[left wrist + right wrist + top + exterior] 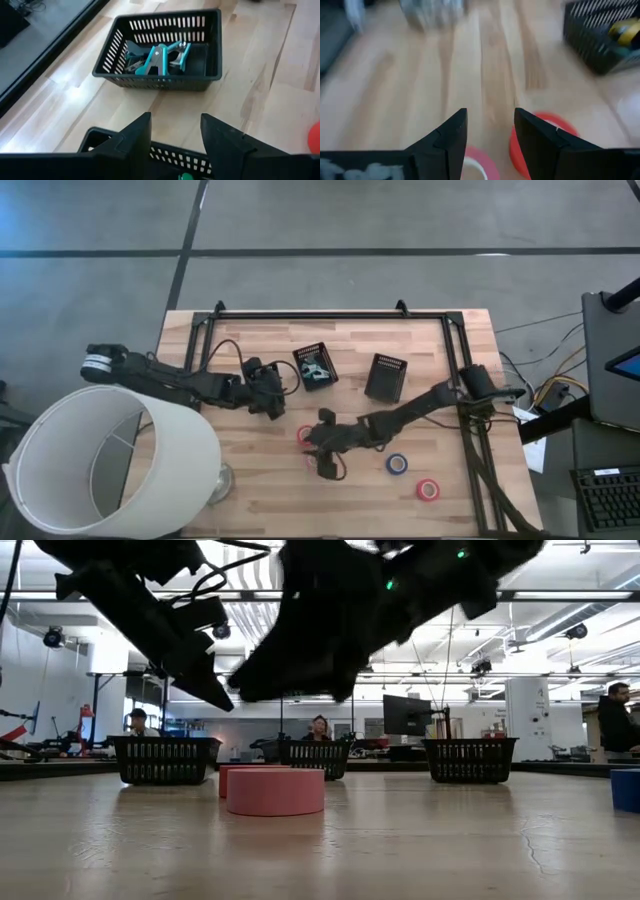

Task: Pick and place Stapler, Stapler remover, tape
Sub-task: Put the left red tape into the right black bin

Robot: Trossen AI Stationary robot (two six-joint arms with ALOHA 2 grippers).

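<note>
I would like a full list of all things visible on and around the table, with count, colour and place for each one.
Ring-shaped tape rolls: four; two pink/red beside the right hand, one blue, one red near the front right.
Black mesh plastic bins: the high view shows two, mid-table; the left bin holds teal-handled metal tools, the right one looks dark inside.
White lampshade: one, front left corner.
Light wooden table: one.
Left hand: open, left of the bins.
Right hand: open, above the pink/red rolls.
</note>
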